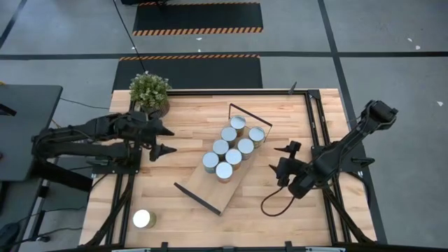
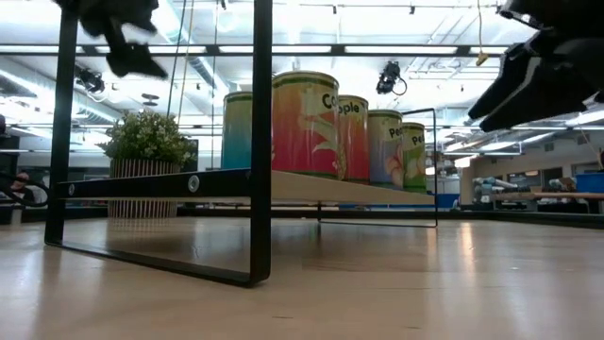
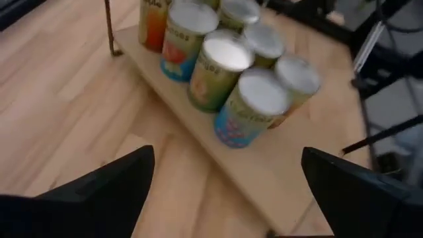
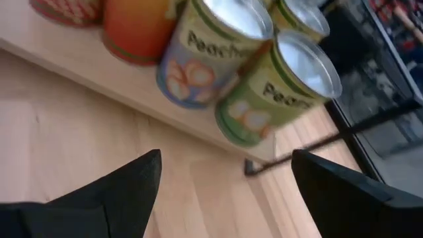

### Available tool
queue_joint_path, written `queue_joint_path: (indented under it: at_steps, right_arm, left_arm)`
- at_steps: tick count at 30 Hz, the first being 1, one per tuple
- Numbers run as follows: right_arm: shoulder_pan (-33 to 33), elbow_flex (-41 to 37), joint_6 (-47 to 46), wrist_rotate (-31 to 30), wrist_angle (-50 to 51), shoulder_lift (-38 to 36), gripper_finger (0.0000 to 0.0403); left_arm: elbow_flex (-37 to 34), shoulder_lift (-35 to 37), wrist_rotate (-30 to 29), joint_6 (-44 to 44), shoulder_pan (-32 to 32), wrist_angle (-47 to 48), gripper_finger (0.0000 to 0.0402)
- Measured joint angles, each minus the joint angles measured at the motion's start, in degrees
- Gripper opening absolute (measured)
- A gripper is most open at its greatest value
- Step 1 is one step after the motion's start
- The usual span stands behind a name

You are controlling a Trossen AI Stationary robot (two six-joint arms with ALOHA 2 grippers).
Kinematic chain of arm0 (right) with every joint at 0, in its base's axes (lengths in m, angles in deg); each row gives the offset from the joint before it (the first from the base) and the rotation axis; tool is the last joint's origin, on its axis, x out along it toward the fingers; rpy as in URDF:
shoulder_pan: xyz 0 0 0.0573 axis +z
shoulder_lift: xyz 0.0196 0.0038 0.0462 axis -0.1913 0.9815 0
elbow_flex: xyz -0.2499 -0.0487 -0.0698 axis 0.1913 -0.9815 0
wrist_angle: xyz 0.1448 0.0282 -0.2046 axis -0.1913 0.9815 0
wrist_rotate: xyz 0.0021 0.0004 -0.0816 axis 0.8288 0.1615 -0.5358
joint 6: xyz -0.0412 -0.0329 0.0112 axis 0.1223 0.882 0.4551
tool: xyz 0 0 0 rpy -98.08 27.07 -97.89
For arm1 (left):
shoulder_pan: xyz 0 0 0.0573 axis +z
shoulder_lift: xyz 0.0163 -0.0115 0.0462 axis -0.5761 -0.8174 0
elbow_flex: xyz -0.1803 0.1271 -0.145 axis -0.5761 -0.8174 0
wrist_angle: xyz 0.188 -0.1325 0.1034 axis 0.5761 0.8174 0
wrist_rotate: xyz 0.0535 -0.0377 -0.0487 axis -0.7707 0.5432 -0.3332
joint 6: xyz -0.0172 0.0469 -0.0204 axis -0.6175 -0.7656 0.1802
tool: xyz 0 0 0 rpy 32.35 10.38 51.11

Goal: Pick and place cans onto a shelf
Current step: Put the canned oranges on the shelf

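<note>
With both my dark two-finger grippers, left point(image 1: 162, 143) and right point(image 1: 283, 155), spread and empty, I could forget the lone silver-topped can point(image 1: 143, 219) stranded far from the light-wood shelf point(image 1: 234, 183).

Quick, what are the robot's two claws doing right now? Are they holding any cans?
Left gripper: fingers open, holding nothing, beside the shelf.
Right gripper: fingers open, holding nothing, on the shelf's other side.
</note>
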Motion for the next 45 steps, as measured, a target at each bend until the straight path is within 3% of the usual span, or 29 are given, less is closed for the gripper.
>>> queue_joint_path:
  at_steps: [2,6,12,19,26,32,38,45]
  right_arm:
    - [0.24,-2.46,4.92,-0.37,-6.05,-1.96,0.0345]
    - [0.90,-4.80,15.49,-0.23,-16.56,-5.19,0.0345]
    - [2.29,-4.79,24.76,0.94,-22.43,-8.11,0.0345]
    - [1.25,-4.79,27.75,2.75,-24.16,-8.28,0.0345]
    - [1.29,-4.79,24.84,3.01,-24.67,-8.28,0.0345]
    - [1.72,-4.79,24.79,4.14,-25.93,-8.28,0.0345]
    - [1.68,-4.79,26.72,4.12,-26.09,-8.28,0.0345]
    - [1.68,-4.79,28.84,3.99,-26.58,-8.28,0.0345]
  left_arm:
    - [2.75,-1.46,-0.70,2.67,-2.66,0.95,0.0387]
    - [6.91,-5.48,-7.71,5.88,-11.31,2.48,0.0381]
    - [8.96,-12.16,-15.74,16.51,-25.46,8.31,0.0378]
    - [10.28,-19.87,-17.93,32.63,-38.18,12.37,0.0378]
    - [23.18,-32.69,-17.78,43.11,-48.40,25.64,0.0378]
    - [31.68,-41.36,-8.57,56.52,-55.47,39.57,0.0378]
    - [33.25,-45.68,0.41,66.41,-60.46,39.62,0.0378]
    - [33.38,-48.83,5.82,75.29,-66.15,39.00,0.0378]
